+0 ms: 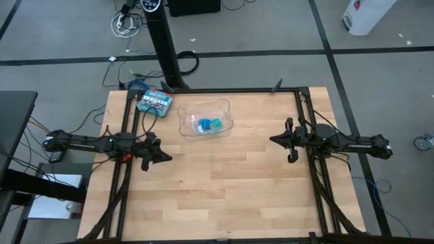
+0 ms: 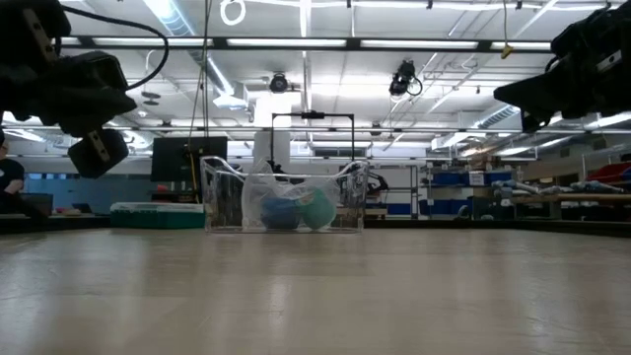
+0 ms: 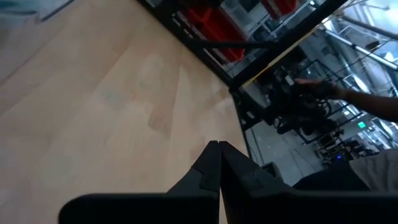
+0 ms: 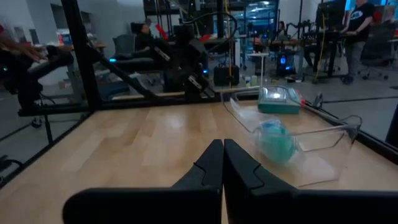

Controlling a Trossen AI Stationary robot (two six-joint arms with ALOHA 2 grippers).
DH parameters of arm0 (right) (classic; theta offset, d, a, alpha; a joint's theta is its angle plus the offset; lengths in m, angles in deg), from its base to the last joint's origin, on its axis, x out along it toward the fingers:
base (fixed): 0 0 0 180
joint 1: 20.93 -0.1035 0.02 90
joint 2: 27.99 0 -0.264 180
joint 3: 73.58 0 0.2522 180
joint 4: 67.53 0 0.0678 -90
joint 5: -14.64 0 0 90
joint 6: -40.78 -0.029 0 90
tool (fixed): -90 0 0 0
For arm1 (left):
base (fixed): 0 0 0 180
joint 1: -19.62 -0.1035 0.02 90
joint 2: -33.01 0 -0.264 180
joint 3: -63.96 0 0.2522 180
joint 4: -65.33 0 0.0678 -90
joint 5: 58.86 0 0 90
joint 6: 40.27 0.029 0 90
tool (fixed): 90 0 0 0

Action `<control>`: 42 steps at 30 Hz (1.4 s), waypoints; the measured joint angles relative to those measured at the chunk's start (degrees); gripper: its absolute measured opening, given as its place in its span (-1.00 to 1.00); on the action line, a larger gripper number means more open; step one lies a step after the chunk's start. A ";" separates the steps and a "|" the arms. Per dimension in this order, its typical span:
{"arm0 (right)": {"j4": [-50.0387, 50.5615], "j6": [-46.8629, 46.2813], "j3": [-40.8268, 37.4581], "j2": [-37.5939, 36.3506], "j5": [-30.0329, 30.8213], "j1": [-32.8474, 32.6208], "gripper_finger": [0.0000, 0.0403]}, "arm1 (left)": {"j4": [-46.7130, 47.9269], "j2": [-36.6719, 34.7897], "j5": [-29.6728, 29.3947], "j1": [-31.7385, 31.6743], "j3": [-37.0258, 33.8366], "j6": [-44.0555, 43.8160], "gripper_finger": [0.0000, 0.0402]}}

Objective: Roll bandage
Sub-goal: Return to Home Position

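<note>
Blue bandage (image 1: 203, 125) sits in the clear bin (image 1: 204, 102), upper middle; left hand (image 1: 165, 157) and right hand (image 1: 274, 139) both closed, empty.

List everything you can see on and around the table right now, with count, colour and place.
table: one, light wood, under both arms.
bin: one, transparent, far middle of the table.
zip bag: one, transparent, inside the bin.
bandage: one blue roll, in the bin, inside the zip bag as far as I can tell.
teal roll: one, teal-green, beside the bandage in the bin.
box: one, green and white, at the far edge, left of the bin.
person: at least one, dark top, in the room beyond the table.
left pincer: one, dark, shut, empty, above the table's left side.
right pincer: one, dark, shut, empty, above the table's right side.
</note>
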 joint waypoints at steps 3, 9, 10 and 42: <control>-0.06 0.00 0.00 0.19 -0.04 0.00 -0.98 | 0.02 -1.19 -0.01 0.00 0.00 -0.02 -0.97; -0.04 0.00 0.00 3.77 -0.04 0.07 -0.97 | 0.02 -5.03 -0.04 0.00 -0.02 0.00 -0.97; -0.04 0.00 0.00 4.75 -0.03 0.07 -0.97 | 0.02 -5.79 -0.04 0.00 -0.02 -0.02 -0.97; -0.14 0.00 0.00 0.07 0.03 -0.04 -0.97 | 0.07 -11.16 -0.04 0.04 -0.04 -0.02 -0.97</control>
